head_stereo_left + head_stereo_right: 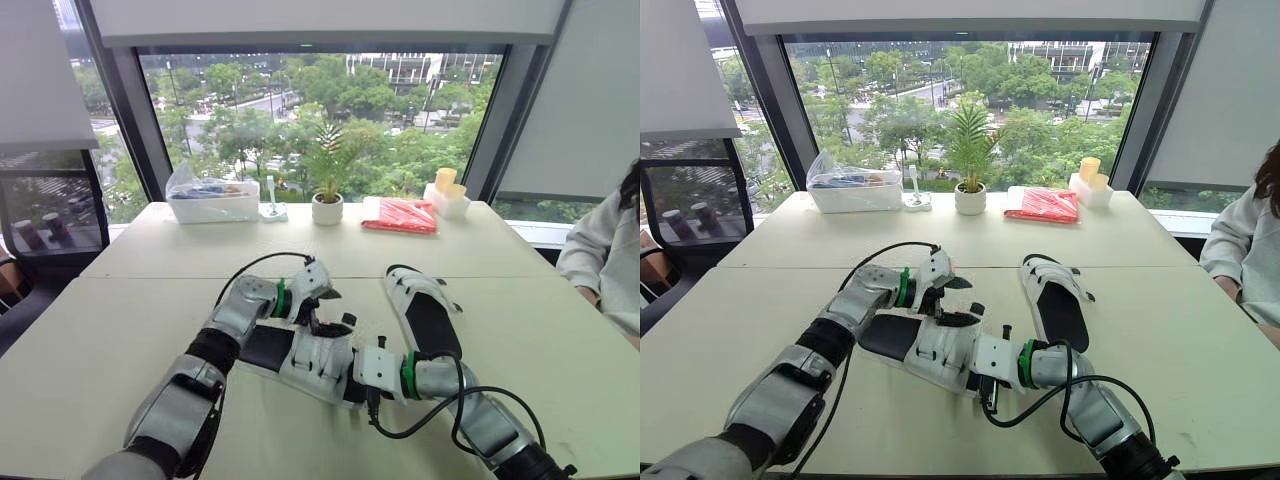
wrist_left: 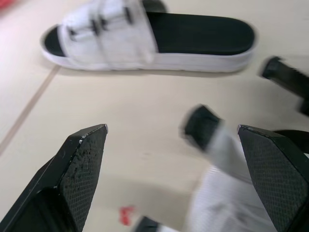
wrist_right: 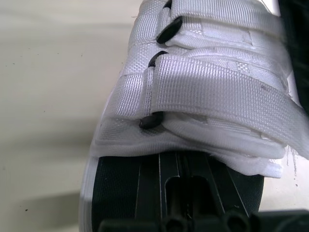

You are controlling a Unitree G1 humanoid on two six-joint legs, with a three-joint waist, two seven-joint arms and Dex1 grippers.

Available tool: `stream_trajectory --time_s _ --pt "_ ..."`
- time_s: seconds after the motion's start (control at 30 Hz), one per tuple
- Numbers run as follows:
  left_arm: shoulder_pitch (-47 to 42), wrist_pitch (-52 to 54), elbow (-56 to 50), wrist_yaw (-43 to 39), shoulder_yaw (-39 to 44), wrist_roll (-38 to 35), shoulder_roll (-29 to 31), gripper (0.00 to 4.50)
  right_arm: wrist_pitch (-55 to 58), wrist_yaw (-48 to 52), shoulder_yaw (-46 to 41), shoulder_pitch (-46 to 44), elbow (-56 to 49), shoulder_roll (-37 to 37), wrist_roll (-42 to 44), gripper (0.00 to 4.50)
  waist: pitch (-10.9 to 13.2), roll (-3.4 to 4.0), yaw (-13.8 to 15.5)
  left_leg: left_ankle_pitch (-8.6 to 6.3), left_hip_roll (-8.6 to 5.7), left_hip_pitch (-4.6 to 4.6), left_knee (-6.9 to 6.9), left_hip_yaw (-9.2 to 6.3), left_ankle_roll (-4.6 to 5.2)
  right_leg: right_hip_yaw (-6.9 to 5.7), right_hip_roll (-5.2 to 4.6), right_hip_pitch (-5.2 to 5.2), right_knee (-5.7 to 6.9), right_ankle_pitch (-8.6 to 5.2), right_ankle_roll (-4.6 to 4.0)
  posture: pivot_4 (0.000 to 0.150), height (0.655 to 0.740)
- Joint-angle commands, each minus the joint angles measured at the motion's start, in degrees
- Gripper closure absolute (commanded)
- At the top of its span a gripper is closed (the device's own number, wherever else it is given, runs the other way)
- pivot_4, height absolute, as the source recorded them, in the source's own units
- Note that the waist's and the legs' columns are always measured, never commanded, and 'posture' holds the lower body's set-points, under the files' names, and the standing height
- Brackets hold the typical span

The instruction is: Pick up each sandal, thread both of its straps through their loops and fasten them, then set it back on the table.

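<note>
The near sandal (image 1: 315, 360) and the far sandal (image 1: 425, 320) show white woven straps over black footbeds. The counter (image 1: 120, 330) is cream, the packet (image 1: 400, 215) red, the plant (image 1: 328, 150) green in a white pot (image 1: 327, 208).

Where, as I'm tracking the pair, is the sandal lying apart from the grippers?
In the left eye view the far sandal lies flat on the table, on the robot's right, just beyond the near sandal.

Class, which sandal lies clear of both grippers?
The right-hand sandal, lying alone on the table. The other sandal sits between the left gripper and right gripper.
</note>
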Motion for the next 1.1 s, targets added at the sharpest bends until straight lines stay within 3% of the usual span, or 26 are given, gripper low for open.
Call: stream_trajectory --time_s 0.03,0.2,0.3,0.57,0.7,0.9,1.1 --pt "-3.52 -2.4 2.47 1.88 1.39 0.62 -1.02 0.07 2.73 3.42 7.19 3.36 7.9 -0.32 -3.14 4.5 0.09 -0.03 -0.04 0.0 0.0 0.0 -0.01 -0.01 0.0 0.0 0.0 0.0 0.0 0.0 0.0 0.15 0.7374" --pt "-5.88 -0.97 5.62 -2.54 1.5 -0.29 -1.67 0.07 2.66 3.37 7.18 3.25 8.13 -0.37 -3.04 4.5 0.18 -0.02 -0.18 0.0 -0.02 -0.02 -0.04 -0.07 0.0 -0.02 0.09 -0.06 0.01 0.01 0.02 0.15 0.7374" --pt "-7.13 8.12 6.22 -10.53 2.48 -3.96 -2.14 0.07 2.72 3.34 7.28 3.18 8.16 -0.32 -3.06 4.5 0.2 -0.01 -0.2 0.0 -0.04 -0.02 -0.04 -0.22 0.0 -0.02 0.22 -0.06 0.01 0.01 0.02 0.15 0.7374" --pt "-9.22 8.59 11.48 -16.86 -0.13 -0.67 -1.66 0.07 2.79 3.14 7.41 3.21 8.08 -0.25 -3.14 4.5 0.25 -0.03 -0.18 0.0 -0.1 -0.03 -0.04 -0.71 0.0 -0.01 0.47 -0.06 0.01 0.0 0.01 0.15 0.7374" --pt "-10.09 7.5 13.06 -17.14 0.55 0.02 -2.32 1.29 3.02 2.98 7.34 3.48 7.85 -0.23 -3.1 4.5 0.26 0.0 -0.18 0.0 -0.1 -0.03 -0.05 -0.85 0.0 0.0 0.54 -0.06 0.01 0.0 0.0 0.15 0.7374" --pt "-11.18 6.58 14.83 -16.54 1.71 0.12 -2.88 4.39 3.23 2.73 7.39 4.08 7.53 -0.23 -3.17 4.5 0.27 -0.01 -0.17 0.0 -0.09 -0.04 -0.05 -0.89 0.0 0.0 0.54 -0.06 0.01 0.0 0.0 0.15 0.7374" --pt "-12.27 11.89 12.84 -24.04 7.13 -6.55 -1.36 4.47 3.21 2.67 7.45 4.16 7.42 -0.44 -3.46 4.5 0.32 0.01 -0.24 0.0 -0.09 -0.04 -0.06 -0.9 0.0 0.0 0.55 -0.07 0.01 0.0 0.0 0.15 0.7374"
